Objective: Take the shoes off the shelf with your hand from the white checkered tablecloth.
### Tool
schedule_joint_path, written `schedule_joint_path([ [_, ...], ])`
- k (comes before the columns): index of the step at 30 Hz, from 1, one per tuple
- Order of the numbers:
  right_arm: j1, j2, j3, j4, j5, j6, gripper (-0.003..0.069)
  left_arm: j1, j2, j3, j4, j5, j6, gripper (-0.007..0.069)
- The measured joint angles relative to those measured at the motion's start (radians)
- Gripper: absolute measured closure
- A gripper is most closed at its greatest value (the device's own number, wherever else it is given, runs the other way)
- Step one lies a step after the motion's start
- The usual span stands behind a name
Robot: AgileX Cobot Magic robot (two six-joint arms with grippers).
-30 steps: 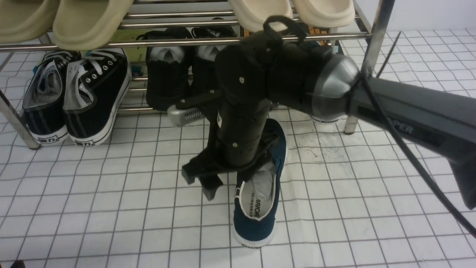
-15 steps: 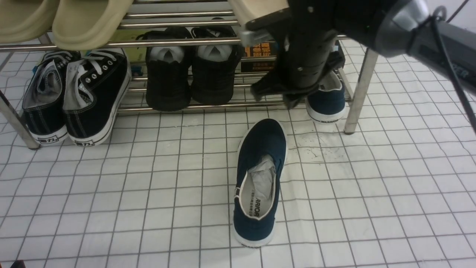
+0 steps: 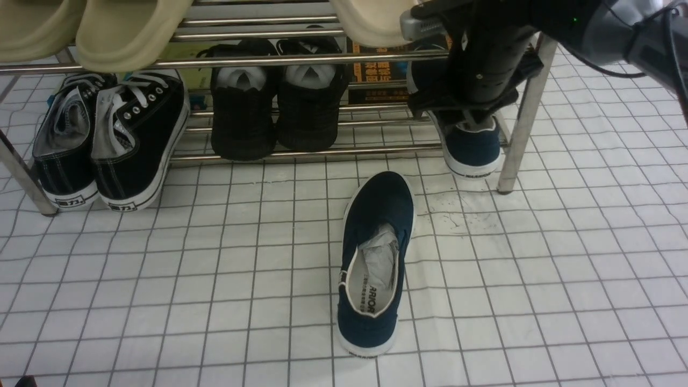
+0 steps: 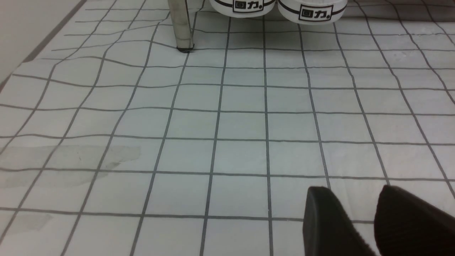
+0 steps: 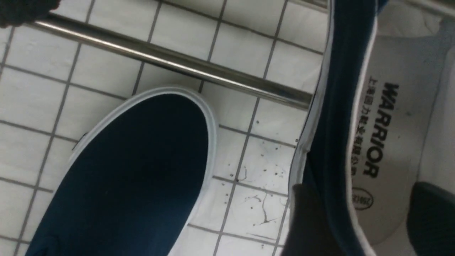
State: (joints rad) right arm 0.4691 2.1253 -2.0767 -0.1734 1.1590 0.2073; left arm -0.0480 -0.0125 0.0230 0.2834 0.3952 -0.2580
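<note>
One navy shoe (image 3: 376,258) lies on the white checkered tablecloth (image 3: 215,269), heel toward me; its toe (image 5: 135,170) shows in the right wrist view. The other navy shoe (image 3: 473,148) sits at the right end of the chrome shelf (image 3: 322,153), heel sticking out. My right gripper (image 3: 462,110) hangs over its heel. It is open (image 5: 362,192): one finger (image 5: 305,220) is outside the shoe's side wall (image 5: 337,106), the other (image 5: 430,217) over the "WARRIOR" insole. My left gripper (image 4: 353,192) is open and empty, low over the cloth.
Black lace-up sneakers (image 3: 113,140) and black slip-ons (image 3: 277,102) stand on the lower tier. Beige slippers (image 3: 129,27) rest on the upper tier. A shelf leg (image 3: 513,156) stands just right of the shelved navy shoe, and another leg (image 4: 181,28) is ahead of my left gripper.
My right gripper rose from beside the shoe on the cloth and moved right and back to the shoe on the shelf. The shoe on the cloth stayed put.
</note>
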Motion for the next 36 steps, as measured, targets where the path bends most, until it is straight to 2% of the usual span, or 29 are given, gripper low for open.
schedule_joint_path([
  [4, 0.000, 0.048, 0.000, -0.040, -0.035, -0.004, 0.0218, 0.000, 0.000, 0.000, 0.000, 0.000, 0.000, 0.0384],
  [6, 0.000, 0.067, 0.000, -0.048, -0.046, -0.005, 0.0245, 0.000, 0.000, 0.000, 0.000, 0.000, 0.000, 0.0384],
  [7, 0.000, 0.073, -0.001, -0.049, -0.051, -0.005, 0.0291, 0.000, 0.000, 0.000, 0.000, 0.000, 0.000, 0.0384],
  [8, 0.000, 0.074, -0.001, -0.049, -0.051, -0.005, 0.0291, 0.000, 0.000, 0.000, 0.000, 0.000, 0.000, 0.0384],
  [11, 0.001, 0.073, -0.005, -0.048, -0.032, -0.006, 0.0497, 0.000, 0.000, 0.000, 0.000, 0.000, 0.000, 0.0384],
  [12, 0.001, 0.071, -0.005, -0.047, -0.029, -0.007, 0.0528, 0.000, 0.000, 0.000, 0.000, 0.000, 0.000, 0.0384],
  [13, 0.005, 0.064, -0.005, -0.047, -0.002, -0.010, 0.0617, 0.000, 0.000, 0.000, 0.000, 0.000, 0.000, 0.0384],
  [14, 0.006, 0.054, -0.005, -0.043, 0.019, -0.011, 0.0639, 0.000, 0.000, 0.000, 0.000, 0.000, 0.000, 0.0384],
  [18, 0.018, 0.002, 0.005, -0.028, 0.079, -0.013, 0.0640, 0.000, 0.000, 0.000, 0.000, 0.000, 0.000, 0.0384],
  [24, 0.025, -0.176, 0.106, 0.108, 0.107, -0.019, 0.0640, 0.000, 0.000, 0.000, 0.000, 0.000, 0.000, 0.0384],
  [28, 0.028, -0.314, 0.308, 0.224, 0.098, -0.022, 0.0640, 0.000, 0.000, 0.000, 0.000, 0.000, 0.000, 0.0384],
  [32, 0.062, -0.391, 0.521, 0.259, 0.091, -0.021, 0.0640, 0.000, 0.000, 0.000, 0.000, 0.000, 0.000, 0.0384],
  [36, 0.080, -0.400, 0.610, 0.259, 0.027, 0.011, 0.0640, 0.000, 0.000, 0.000, 0.000, 0.000, 0.000, 0.0384],
])
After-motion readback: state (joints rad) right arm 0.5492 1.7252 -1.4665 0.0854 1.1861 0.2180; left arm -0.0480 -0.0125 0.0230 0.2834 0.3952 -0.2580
